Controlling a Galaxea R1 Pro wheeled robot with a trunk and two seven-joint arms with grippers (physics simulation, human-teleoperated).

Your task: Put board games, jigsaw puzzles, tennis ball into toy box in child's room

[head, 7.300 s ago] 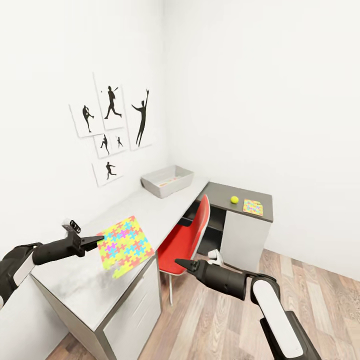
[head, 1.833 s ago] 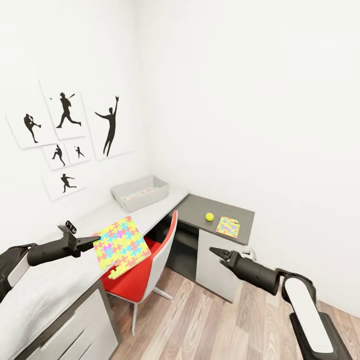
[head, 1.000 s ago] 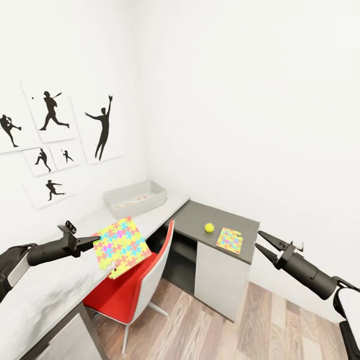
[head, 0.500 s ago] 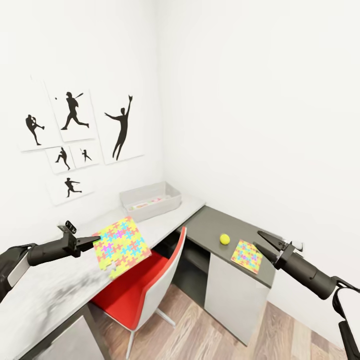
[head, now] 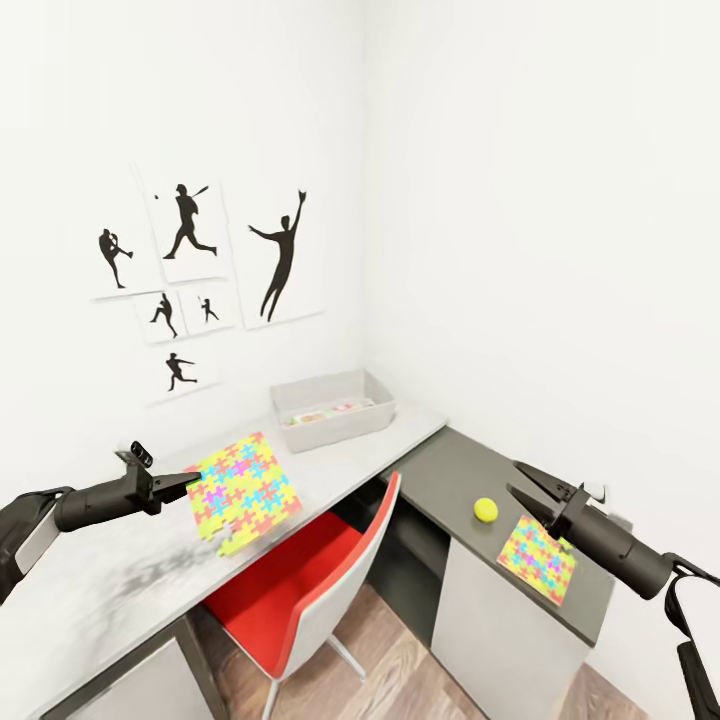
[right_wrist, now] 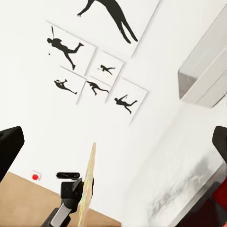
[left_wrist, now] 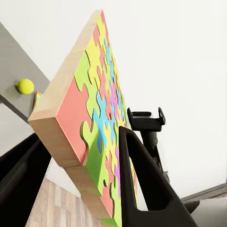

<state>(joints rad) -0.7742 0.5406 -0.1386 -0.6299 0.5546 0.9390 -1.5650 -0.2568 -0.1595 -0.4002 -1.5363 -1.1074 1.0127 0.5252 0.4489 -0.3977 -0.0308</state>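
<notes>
The left gripper (head: 190,485) is clamped on one edge of a jigsaw puzzle box (head: 246,491), holding it in the air over the front edge of the pale desktop (head: 110,590), at about 8 o'clock in the head view. The box is a flat, near-square slab, tilted so its printed face looks up and toward the camera; it stretches away from the fingers toward 3 o'clock. In the left wrist view the box (left_wrist: 90,123) shows plain tan cardboard edges and a glossy face of interlocking red, green, blue, yellow and pink pieces, with one black finger (left_wrist: 142,189) pressed on that face and the other behind it.

The right gripper (head: 528,488) stands with its two pointed black fingers apart, empty, at about 4 o'clock, hovering over the lower dark grey desk section (head: 450,470). Just below its tips a second puzzle box (head: 538,558) lies flat on that dark matte surface, its corners pointing roughly to 12 and 6 o'clock. A fuzzy yellow-green tennis ball (head: 486,510) sits just beside it, toward 10 o'clock.

The toy box (head: 333,411), a shallow light grey bin with sloping sides, rests on the pale desktop near the wall corner just below the centre of the head view, long axis along the wall; something flat and colourful lies inside. A red chair (head: 320,590) is tucked under the desk. Black player silhouettes (head: 190,270) hang on the white wall.
</notes>
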